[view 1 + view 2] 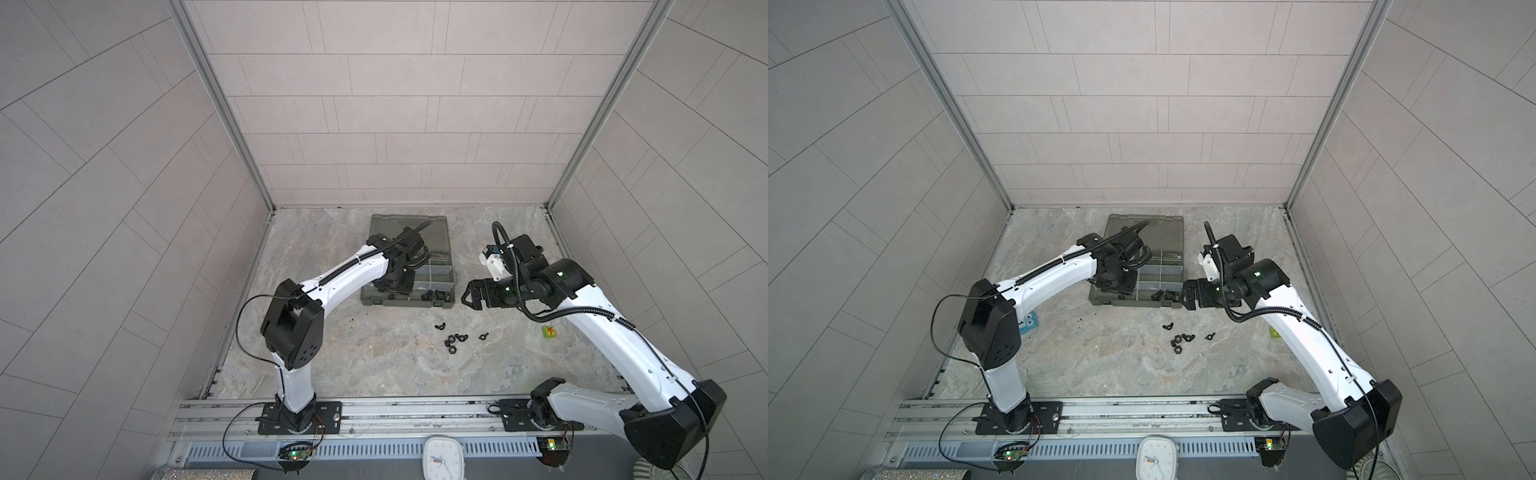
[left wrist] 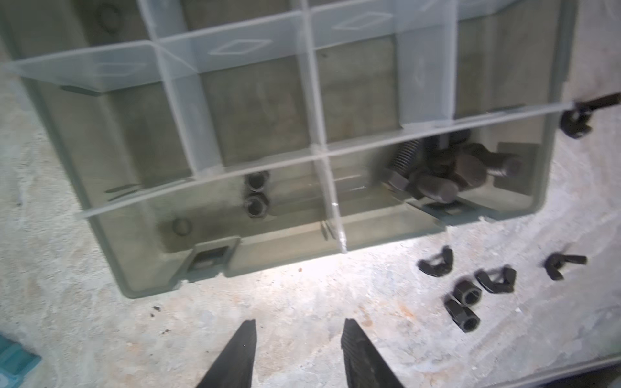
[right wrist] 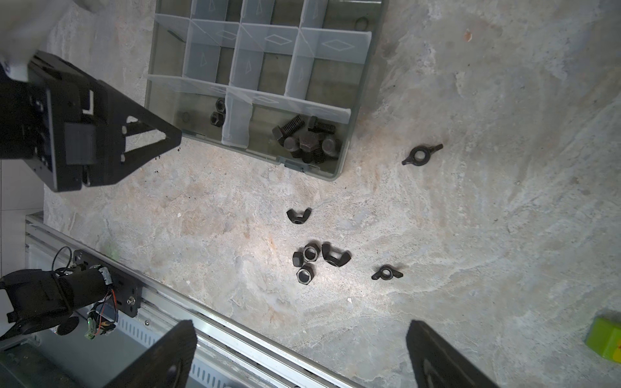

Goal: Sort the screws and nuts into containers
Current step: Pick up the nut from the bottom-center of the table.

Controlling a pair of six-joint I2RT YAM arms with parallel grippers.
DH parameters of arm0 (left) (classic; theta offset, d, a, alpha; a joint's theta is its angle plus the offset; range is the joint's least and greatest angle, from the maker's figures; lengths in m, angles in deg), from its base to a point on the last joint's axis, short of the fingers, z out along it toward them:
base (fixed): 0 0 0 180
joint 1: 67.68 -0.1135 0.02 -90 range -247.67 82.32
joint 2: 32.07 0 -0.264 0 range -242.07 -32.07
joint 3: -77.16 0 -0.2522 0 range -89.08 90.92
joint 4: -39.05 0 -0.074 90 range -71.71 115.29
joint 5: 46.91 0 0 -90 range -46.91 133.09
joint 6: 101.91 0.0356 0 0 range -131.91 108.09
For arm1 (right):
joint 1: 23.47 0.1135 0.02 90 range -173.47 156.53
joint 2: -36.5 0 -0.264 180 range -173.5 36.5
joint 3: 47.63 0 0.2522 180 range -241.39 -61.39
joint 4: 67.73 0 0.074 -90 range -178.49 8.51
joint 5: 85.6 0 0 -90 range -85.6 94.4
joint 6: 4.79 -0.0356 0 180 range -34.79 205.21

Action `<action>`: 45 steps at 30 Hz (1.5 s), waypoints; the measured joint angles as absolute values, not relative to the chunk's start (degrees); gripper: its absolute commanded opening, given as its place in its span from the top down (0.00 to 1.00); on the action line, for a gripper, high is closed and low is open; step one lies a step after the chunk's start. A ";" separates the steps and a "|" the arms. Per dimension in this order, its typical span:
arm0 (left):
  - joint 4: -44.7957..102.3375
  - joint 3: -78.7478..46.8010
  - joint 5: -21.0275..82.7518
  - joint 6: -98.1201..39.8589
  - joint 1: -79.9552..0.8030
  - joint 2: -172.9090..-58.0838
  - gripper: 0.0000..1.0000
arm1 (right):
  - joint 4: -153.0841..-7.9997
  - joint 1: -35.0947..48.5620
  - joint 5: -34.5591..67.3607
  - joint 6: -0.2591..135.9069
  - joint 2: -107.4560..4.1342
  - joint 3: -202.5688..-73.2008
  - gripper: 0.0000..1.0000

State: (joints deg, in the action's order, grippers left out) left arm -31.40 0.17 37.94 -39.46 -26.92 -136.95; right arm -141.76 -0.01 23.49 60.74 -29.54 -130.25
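The olive-grey organiser case [image 1: 407,302] lies open with pale dividers forming the containers [image 3: 268,63]. Several screws [image 3: 307,141] are piled in the near right-hand compartment. Two hex nuts [image 3: 217,112] lie in the compartment beside it. Loose hex and wing nuts [image 1: 455,338] are scattered on the table in front of the case, and one wing nut [image 3: 421,156] lies apart. My left gripper [image 2: 299,327] hangs over the case's near left part, open and empty. My right gripper [image 3: 302,331] hovers right of the case, wide open and empty.
A green cube [image 1: 548,331] sits on the table under my right arm. A small blue toy [image 1: 1029,322] lies near the left arm's elbow. The case lid [image 1: 409,228] lies flat at the back. A metal rail [image 1: 374,411] and a clock [image 1: 442,457] edge the front.
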 measured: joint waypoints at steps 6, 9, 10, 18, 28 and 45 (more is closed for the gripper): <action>-30.39 -0.26 35.98 -40.42 -20.63 -137.32 0.52 | -145.70 -2.13 22.66 60.02 -23.02 -127.02 0.01; -29.45 -0.57 35.19 -40.47 -17.81 -137.38 0.52 | -147.62 -2.87 22.05 59.32 -19.88 -125.99 0.01; -28.84 -0.96 35.06 -40.44 -16.80 -137.38 0.52 | -148.23 -3.02 21.94 59.12 -18.78 -125.62 0.01; -26.24 -6.82 34.73 -40.55 -10.29 -137.38 0.52 | -152.30 -3.17 20.81 57.16 -13.65 -123.74 0.01; -22.96 -7.23 34.14 -43.48 -6.64 -138.98 0.52 | -155.36 -3.24 18.47 55.56 -8.55 -122.78 0.01; -23.86 3.69 37.20 -50.54 -4.67 -149.87 0.52 | -158.53 -3.24 16.08 54.88 -2.46 -121.01 0.01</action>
State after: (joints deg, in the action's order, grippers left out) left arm -23.86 3.69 37.20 -50.54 -4.67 -149.87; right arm -158.53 -3.24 16.08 54.88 -2.46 -121.01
